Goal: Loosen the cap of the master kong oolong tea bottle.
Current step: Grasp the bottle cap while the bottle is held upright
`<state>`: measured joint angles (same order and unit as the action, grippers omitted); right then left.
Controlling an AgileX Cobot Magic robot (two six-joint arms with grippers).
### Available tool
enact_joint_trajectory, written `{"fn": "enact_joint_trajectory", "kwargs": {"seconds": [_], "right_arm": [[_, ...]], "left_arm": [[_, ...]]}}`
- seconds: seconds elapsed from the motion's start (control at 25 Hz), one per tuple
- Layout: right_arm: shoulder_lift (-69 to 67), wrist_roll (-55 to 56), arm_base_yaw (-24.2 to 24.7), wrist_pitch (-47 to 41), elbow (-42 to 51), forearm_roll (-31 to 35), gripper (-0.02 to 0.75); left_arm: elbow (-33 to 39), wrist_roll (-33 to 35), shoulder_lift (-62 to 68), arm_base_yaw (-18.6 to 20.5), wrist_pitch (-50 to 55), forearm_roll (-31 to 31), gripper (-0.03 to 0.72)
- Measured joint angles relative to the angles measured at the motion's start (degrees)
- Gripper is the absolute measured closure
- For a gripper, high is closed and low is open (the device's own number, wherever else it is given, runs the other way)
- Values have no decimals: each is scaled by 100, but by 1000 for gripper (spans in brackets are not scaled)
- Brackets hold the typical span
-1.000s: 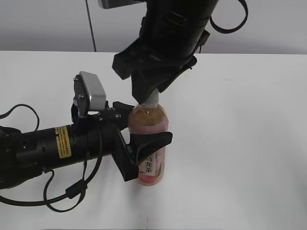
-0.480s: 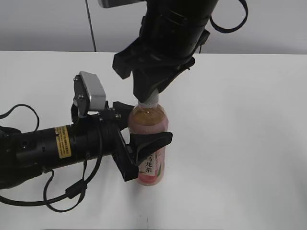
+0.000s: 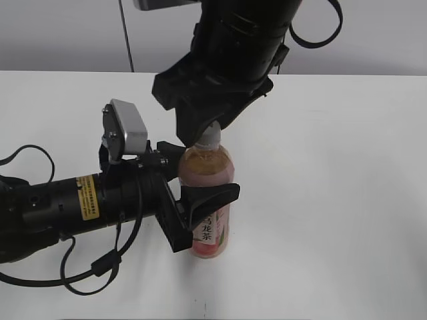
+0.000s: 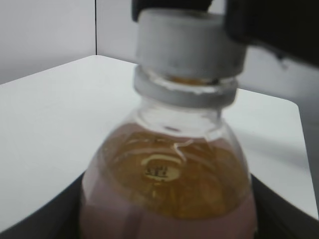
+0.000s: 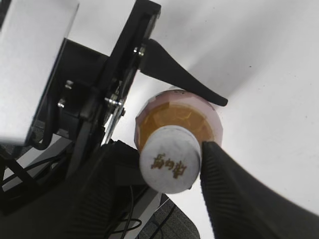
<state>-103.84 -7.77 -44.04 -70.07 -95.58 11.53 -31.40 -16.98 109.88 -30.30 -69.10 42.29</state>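
Note:
The master kong oolong tea bottle [image 3: 208, 175] stands upright on the white table [image 3: 333, 200], amber tea showing above its pink label. My left gripper [image 3: 200, 175] comes in level from the left and is shut on the bottle's body; its dark fingers [image 4: 286, 209] flank the bottle [image 4: 167, 189]. The white cap [image 3: 212, 138] sits on the neck. My right gripper [image 3: 202, 131] hangs over it from above. In the right wrist view the cap [image 5: 170, 158], with brownish characters on top, lies between the right gripper's [image 5: 167, 155] ribbed fingers [image 5: 234, 194], which stand close beside it, open.
The left arm's body and loose black cables [image 3: 100, 267] lie across the table's left front. A grey wall runs behind the table's far edge. The left wrist camera housing [image 3: 127, 130] stands just left of the bottle.
The right gripper's jaws squeezed in on the cap, then spread, and the gripper turned and shifted slightly left, so more of the cap shows. The bottle and left gripper stayed still.

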Motion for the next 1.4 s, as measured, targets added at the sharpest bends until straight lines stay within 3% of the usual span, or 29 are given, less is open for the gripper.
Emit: {"fn": "enact_joint_trajectory", "kwargs": {"seconds": [0.32,0.68,0.84,1.4], "right_arm": [[0,-5,0,0,0,5,329],[-7,-15,0,0,0,-98,468],[-7,-167,0,0,0,-102,468],[-7,-2506,5,0,0,-97,468]], "left_arm": [[0,0,0,0,0,0,228],[0,0,0,0,0,0,228],[0,0,0,0,0,0,228],[0,6,0,0,0,10,228]]}}
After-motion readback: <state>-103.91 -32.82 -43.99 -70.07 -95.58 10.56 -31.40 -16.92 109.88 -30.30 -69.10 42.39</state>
